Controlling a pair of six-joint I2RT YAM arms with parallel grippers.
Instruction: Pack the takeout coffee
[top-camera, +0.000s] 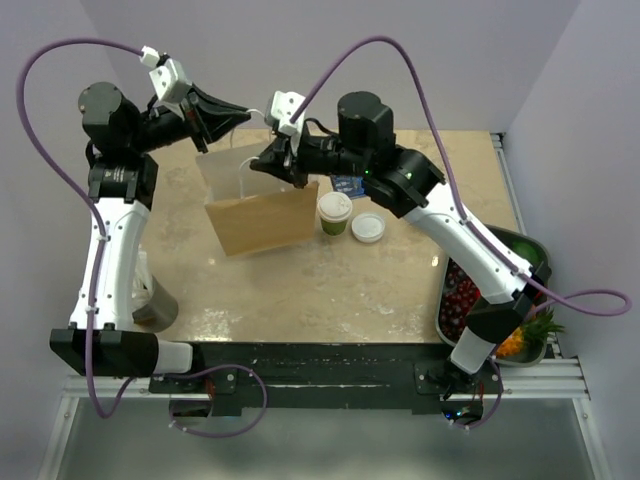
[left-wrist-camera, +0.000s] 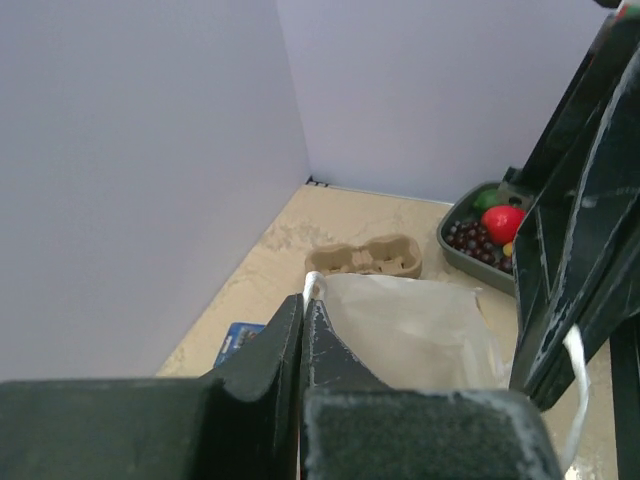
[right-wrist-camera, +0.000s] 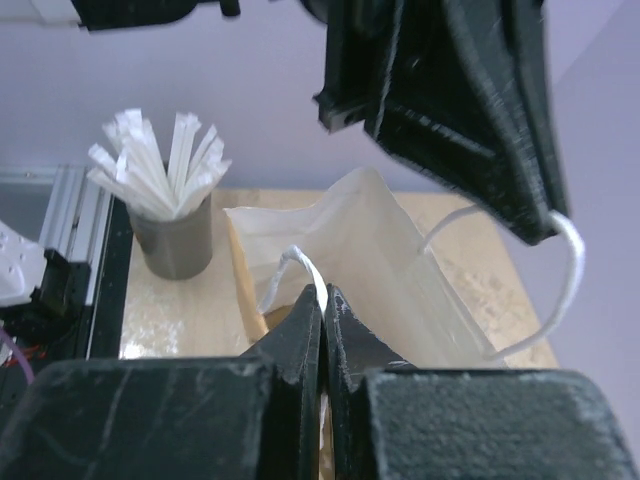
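- The takeout coffee shows only in the overhead view, standing on the table just right of the paper bag; neither wrist camera catches it
- Just right of the cup lies a round white thing; lid or cup top, I cannot tell
- The left arm hides most of the grey straw holder from above, and the right arm crosses the fruit tray
- The bag's mouth is masked from above by both grippers, so its inside cannot be read there
- Left gripper: reached in over the bag's far left, fingers pressed together on a white bit at the bag's upper edge
- Right gripper: over the bag's top from the right, fingers pinched on 1 white cord handle
- The 2 grippers are near each other above the bag, left one farther back
- The right wrist view best shows the white wrapped straws fanned in their holder, plus the other gripper above with the 2nd handle loop hanging from its tip
- Only the left wrist view shows a pulp cup carrier beyond the bag; a blue packet near the wall appears there and from above
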